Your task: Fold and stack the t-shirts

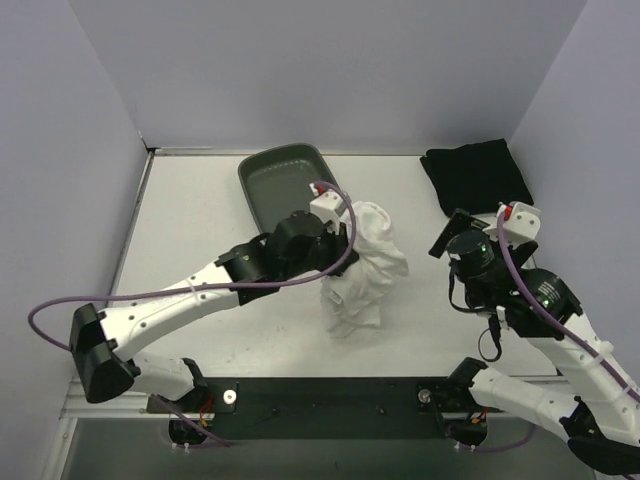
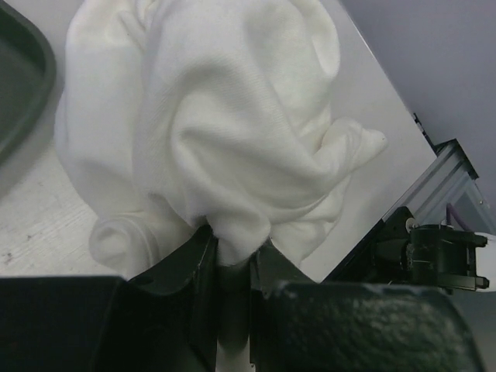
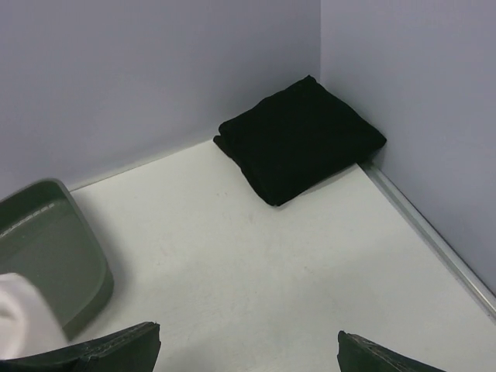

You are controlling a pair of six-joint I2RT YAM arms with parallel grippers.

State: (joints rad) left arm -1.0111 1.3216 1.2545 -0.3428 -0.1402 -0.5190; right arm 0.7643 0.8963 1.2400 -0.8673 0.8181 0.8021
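White shirt [image 2: 225, 139] is bunched in the left gripper [image 2: 232, 260], whose jaws are pinched narrow on a gathered fold of the cloth. In the wrist view the rest of the shirt billows out ahead of the fingers as a crumpled bundle. From above, the bundle sits just right of that gripper and trails toward the arm bases. Whether its lower end touches the surface [image 1: 200, 230] cannot be told. The tray [image 1: 262, 185] lies just beyond this gripper, to its left.

The right gripper [image 3: 248, 349] stands wide open over bare surface. The black shirt [image 3: 298, 139] lies folded in the far right corner, ahead of this gripper and well apart from it, close against both walls.
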